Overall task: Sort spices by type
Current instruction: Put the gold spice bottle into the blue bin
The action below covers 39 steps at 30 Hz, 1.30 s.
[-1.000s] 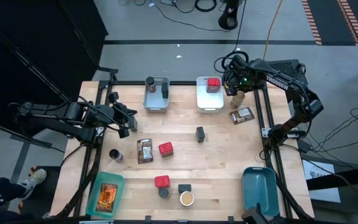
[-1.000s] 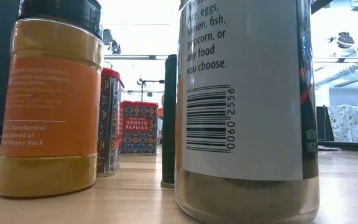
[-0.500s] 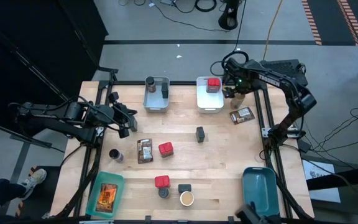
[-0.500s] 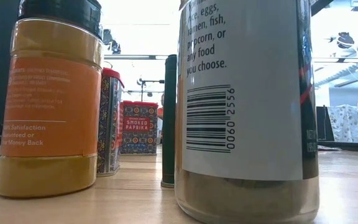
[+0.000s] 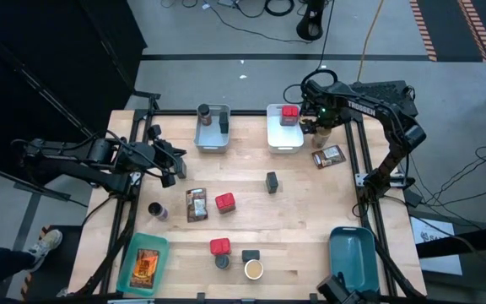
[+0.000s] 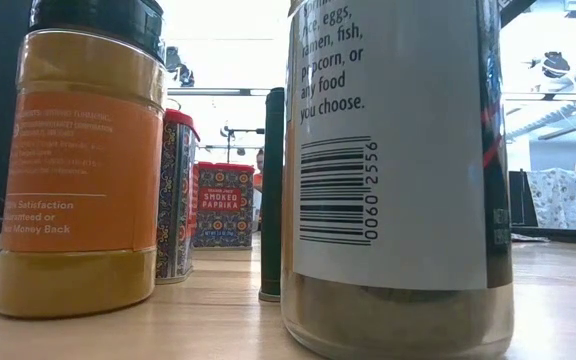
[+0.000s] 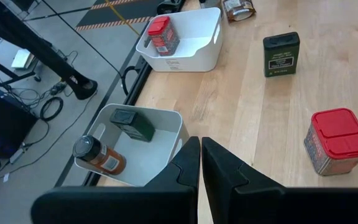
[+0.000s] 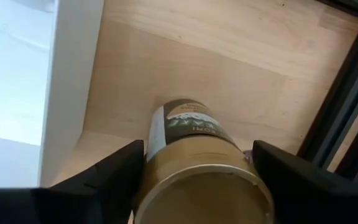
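— So what changed at the right gripper (image 8: 194, 180)?
— Barely anything; it has come down slightly beside the white bin (image 5: 284, 128), upper right of the high view.
— Its fingers?
— Spread wide, one on each side of a tan-topped jar (image 8: 197, 162); whether they touch it, I cannot tell.
— And the jar?
— Upright on the wood, just beside the bin's wall.
— Left gripper (image 7: 199, 163)?
— Fingers nearly together, empty, at mid-left.

— What do the arms look like?
— Two dark, jointed arms; the right arm (image 5: 378, 95) carries white lettering (TROSSEN) and a small green light.
— The fingers?
— Matte black, angular fingers (image 7: 188, 171).
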Each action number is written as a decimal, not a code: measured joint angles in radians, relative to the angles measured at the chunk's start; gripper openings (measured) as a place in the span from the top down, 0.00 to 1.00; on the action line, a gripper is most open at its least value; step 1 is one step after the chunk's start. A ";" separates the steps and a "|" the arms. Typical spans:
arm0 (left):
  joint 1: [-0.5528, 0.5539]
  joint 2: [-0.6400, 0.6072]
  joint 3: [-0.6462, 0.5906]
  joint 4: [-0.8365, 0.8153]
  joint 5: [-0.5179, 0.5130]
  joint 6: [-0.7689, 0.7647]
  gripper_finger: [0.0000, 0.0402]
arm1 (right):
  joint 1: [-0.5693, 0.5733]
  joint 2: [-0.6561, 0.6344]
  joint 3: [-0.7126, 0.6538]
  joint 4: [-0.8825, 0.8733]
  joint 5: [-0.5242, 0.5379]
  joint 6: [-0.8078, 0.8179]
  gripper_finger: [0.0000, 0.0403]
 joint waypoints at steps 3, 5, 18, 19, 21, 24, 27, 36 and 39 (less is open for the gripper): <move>0.000 0.000 0.000 0.000 0.000 0.000 0.95 | 0.000 -0.001 0.000 0.000 -0.001 0.001 0.38; 0.000 0.000 0.000 0.000 0.000 0.000 0.95 | 0.000 -0.001 0.000 0.000 0.000 0.001 0.39; 0.000 0.000 0.000 0.000 0.000 0.000 0.95 | 0.024 0.000 0.147 -0.142 0.011 -0.086 0.39; 0.000 0.000 0.000 0.000 0.000 -0.001 0.95 | 0.035 -0.001 0.179 -0.172 0.010 -0.096 0.39; 0.000 0.000 0.000 0.000 0.000 -0.001 0.95 | 0.065 -0.011 0.244 -0.219 0.008 -0.121 0.39; 0.000 0.000 0.000 0.000 0.000 -0.001 0.95 | 0.123 -0.033 0.329 -0.292 0.008 -0.147 0.39; 0.000 0.000 0.000 0.000 0.000 -0.002 0.95 | 0.211 -0.071 0.377 -0.349 -0.004 -0.171 0.39; 0.000 0.000 0.000 0.000 0.001 -0.008 0.95 | 0.610 -0.184 0.378 -0.416 -0.187 -0.135 0.39; 0.000 0.000 0.000 0.000 0.004 -0.008 0.95 | 0.774 -0.194 0.378 -0.414 -0.229 -0.045 0.39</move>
